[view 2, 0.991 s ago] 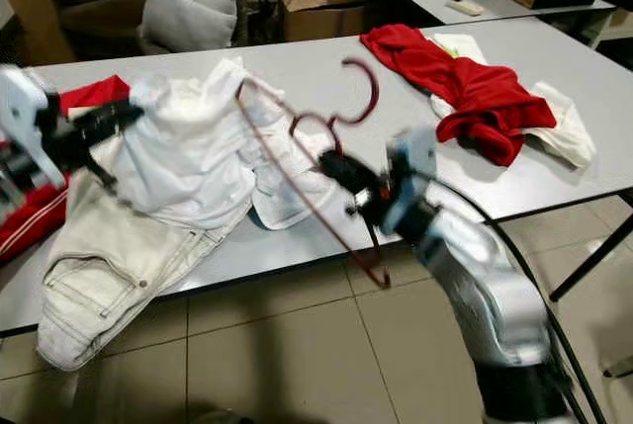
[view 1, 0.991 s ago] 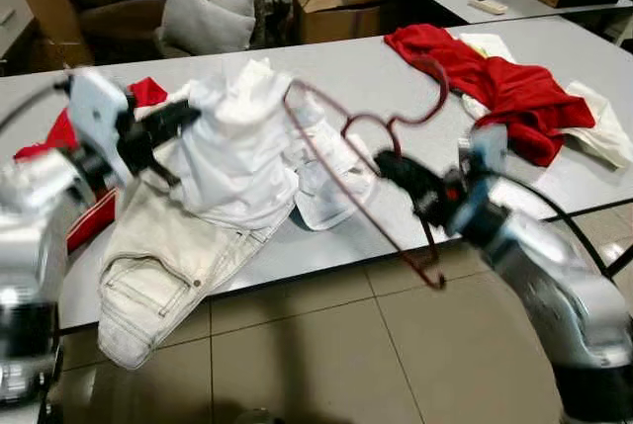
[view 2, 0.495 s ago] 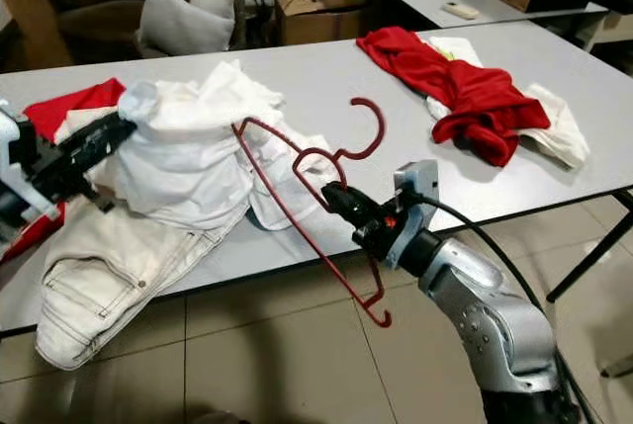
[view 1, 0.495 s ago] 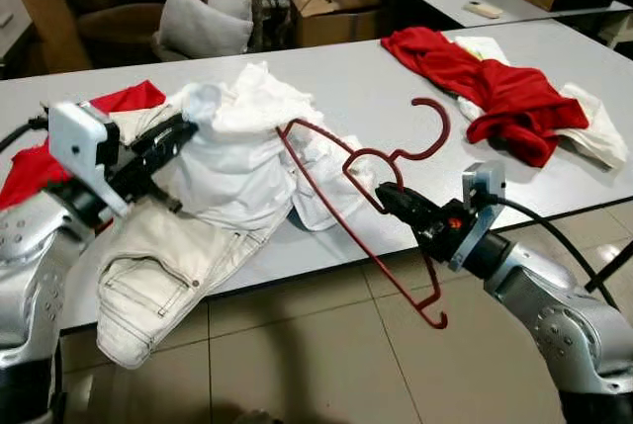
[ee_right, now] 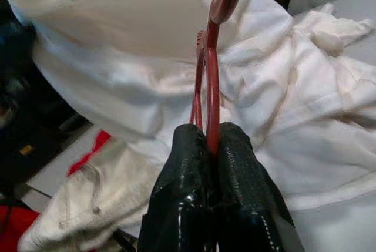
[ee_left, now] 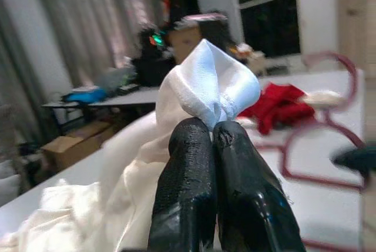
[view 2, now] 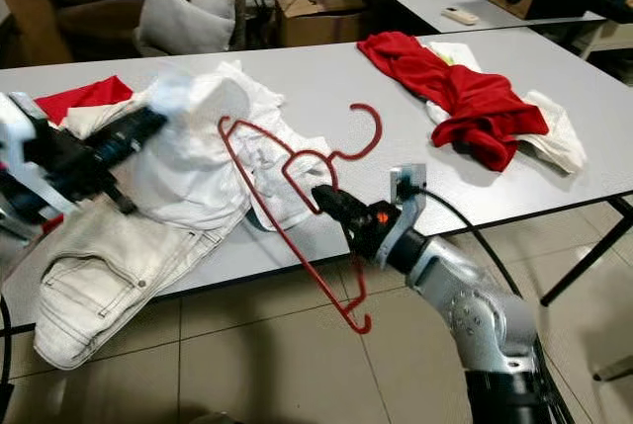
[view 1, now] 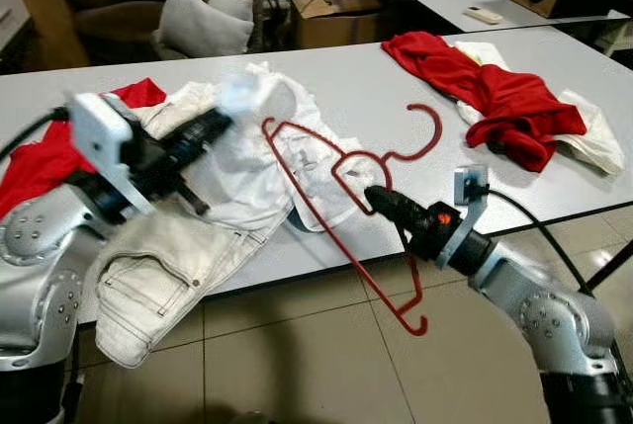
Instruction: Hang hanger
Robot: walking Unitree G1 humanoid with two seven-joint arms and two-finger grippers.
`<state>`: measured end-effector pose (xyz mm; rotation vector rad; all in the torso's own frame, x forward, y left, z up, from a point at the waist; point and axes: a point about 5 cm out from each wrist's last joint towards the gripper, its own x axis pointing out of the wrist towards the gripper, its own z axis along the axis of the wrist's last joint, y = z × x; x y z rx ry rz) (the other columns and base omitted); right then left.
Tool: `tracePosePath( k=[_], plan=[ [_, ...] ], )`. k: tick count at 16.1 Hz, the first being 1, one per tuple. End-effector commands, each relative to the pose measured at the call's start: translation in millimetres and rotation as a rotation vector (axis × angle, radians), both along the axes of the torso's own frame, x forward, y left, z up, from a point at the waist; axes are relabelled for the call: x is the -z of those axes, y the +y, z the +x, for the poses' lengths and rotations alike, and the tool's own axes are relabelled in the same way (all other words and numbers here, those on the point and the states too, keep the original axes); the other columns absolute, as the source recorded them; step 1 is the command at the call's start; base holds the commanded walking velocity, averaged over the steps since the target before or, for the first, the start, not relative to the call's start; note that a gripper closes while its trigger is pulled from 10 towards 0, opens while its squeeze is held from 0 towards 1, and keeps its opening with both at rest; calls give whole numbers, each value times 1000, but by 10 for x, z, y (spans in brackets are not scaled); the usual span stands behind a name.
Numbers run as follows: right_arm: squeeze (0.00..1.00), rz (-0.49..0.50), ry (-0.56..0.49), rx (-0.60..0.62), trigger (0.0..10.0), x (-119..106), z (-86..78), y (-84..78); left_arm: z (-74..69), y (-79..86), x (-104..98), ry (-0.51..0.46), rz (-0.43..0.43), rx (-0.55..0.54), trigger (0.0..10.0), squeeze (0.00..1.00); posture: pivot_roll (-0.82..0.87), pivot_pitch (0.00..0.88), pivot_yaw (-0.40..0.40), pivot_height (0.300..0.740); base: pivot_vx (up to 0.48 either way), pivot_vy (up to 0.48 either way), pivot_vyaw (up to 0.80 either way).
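Note:
A red wire hanger (view 1: 336,187) tilts in the air over the grey table's (view 1: 376,88) front edge, its hook pointing away from me. My right gripper (view 1: 381,201) is shut on its neck; the wrist view shows the fingers (ee_right: 194,164) pinching the red wire. A white garment (view 1: 252,147) lies heaped on the table at the left. My left gripper (view 1: 220,126) is shut on a fold of it, lifting it slightly; that wrist view has white cloth (ee_left: 214,84) bunched above the fingertips (ee_left: 194,146).
Beige trousers (view 1: 168,266) hang over the table's front edge at the left, beside red clothing (view 1: 40,152). A red and white clothes pile (view 1: 504,98) lies at the right. A box, cushions and a second table stand beyond. Tiled floor is below.
My right gripper has lowered the hanger slightly. My left gripper has pulled the garment fold up and to the right, toward the hanger.

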<state>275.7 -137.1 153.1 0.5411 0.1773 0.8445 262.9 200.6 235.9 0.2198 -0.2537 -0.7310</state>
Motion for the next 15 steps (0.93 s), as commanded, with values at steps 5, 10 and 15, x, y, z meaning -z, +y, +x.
tracePosePath(
  k=[5, 10, 15],
  plan=[
    [0, 84, 16, -4, 10000, -81, 58, -7, -69, -76, 86, 20, 139, 59, 0, 0, 91, 0, -8, 740, 0, 0, 0],
    [0, 152, 182, 121, 10000, 48, 302, 58, -143, -187, 173, 47, 104, 126, 0, 0, 101, 0, -7, 740, 0, 0, 0],
    [0, 390, 350, 191, 10000, 56, 600, 433, -109, -323, 572, 113, 178, 87, 0, 0, 135, 0, -15, 740, 0, 0, 0]
  ],
)
